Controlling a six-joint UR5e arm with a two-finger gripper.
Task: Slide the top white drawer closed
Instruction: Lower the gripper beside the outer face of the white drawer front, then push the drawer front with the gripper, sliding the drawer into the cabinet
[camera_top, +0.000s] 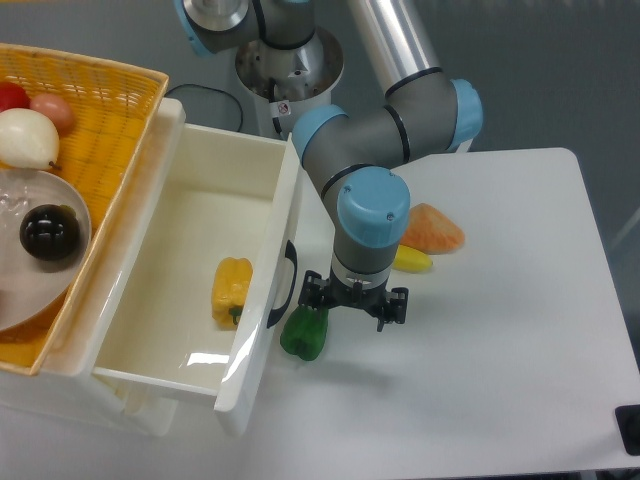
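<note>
1. Clearly pulled far out: top white drawer (170, 290), tray exposed, a yellow pepper (230, 290) lying inside, front panel facing the table (500, 350).
2. Parked just right of the black handle (289, 283): gripper (354, 307), pointing down, fingers spread and grasping nothing.
3. Probably placed there to push the panel leftward, not to grip the handle.
4. On the table, below and just left of the gripper: a green pepper (305, 333), touching or almost touching the drawer front.
5. Behind the wrist: orange food (432, 229) and a small yellow piece (412, 261), well clear of the push line.
6. Above the cabinet: yellow wicker basket (100, 100), no obstacle to closing.
</note>
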